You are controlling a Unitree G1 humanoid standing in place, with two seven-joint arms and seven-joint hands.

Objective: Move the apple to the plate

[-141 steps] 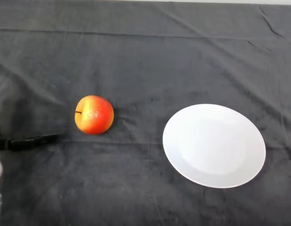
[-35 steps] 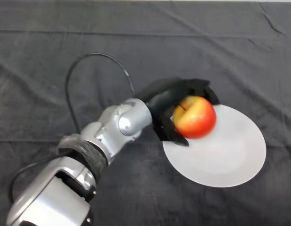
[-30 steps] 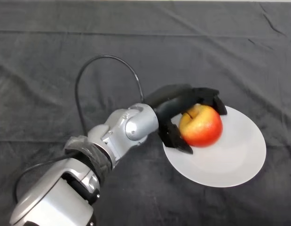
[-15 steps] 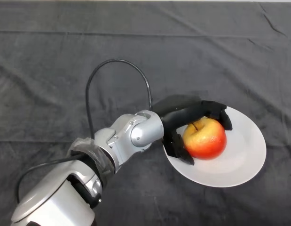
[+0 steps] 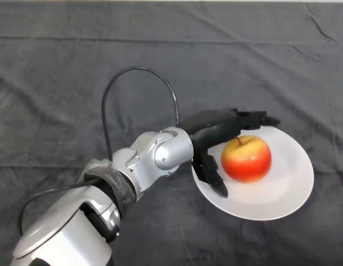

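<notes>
A red and yellow apple (image 5: 246, 159) rests upright on the white plate (image 5: 287, 188), left of the plate's middle, stem up. My left hand (image 5: 211, 130) is just left of the apple, over the plate's left rim. Its fingers (image 5: 254, 118) are stretched out straight past the far side of the apple and its thumb (image 5: 211, 176) points down on the near side. The hand is open and no longer grips the apple.
The silver-grey forearm (image 5: 154, 158) comes in from the lower left across the dark cloth (image 5: 77, 83). The cloth lies in folds around the plate.
The hand carried the apple from the table's left onto the plate, set it down, and has now opened: the fingers have straightened and come off the apple.
</notes>
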